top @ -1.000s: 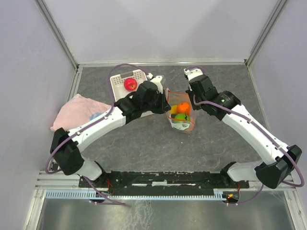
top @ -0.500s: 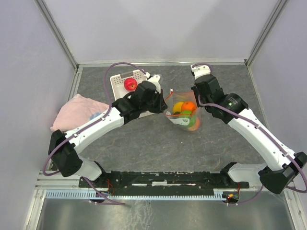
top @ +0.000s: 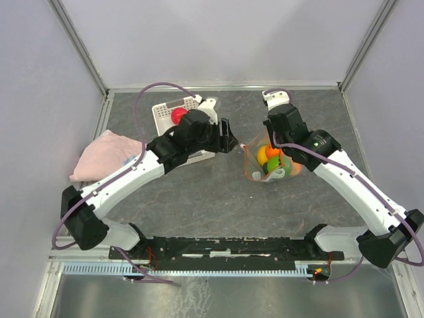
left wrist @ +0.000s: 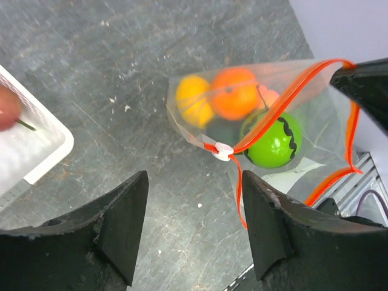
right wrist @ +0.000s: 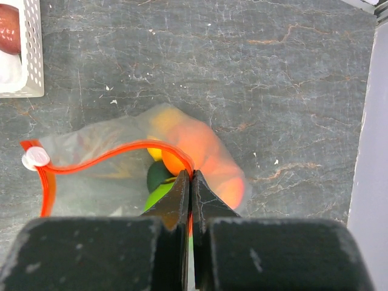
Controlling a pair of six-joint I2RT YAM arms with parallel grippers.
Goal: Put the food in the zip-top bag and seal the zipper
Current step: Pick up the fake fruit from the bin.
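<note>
"So, where is the clear floppy plastic zip-top bag (top: 268, 164) sitting?"

"It is hanging over the grey stone-patterned table (top: 199, 192), right of centre. The right gripper (right wrist: 190, 177) is holding it up, its fingers pressed together and pinching the orange-red zipper strip (right wrist: 109, 156)."

"Is the mouth lying closed?"

"No, it is gaping. Past the white slider (left wrist: 222, 151) the two halves of the strip are running apart in a loop."

"What is showing inside?"

"An orange ball (left wrist: 233, 92), a yellow ball (left wrist: 193, 100) beside it, a bright green ball (left wrist: 273, 140) and a dark green one (right wrist: 159, 174) are crowding together. Whether the bag's bottom is touching the table, I cannot tell."

"And the left gripper (left wrist: 194, 224)?"

"It is hovering just left of the bag with its fingers spread wide, gripping nothing."

"Anything lying outside the bag?"

"A red-pink fruit (top: 177, 115) is resting in the white perforated plastic basket (top: 162, 111) behind the left arm, and a pink cloth (top: 106, 156) is lying at the table's left edge."
</note>
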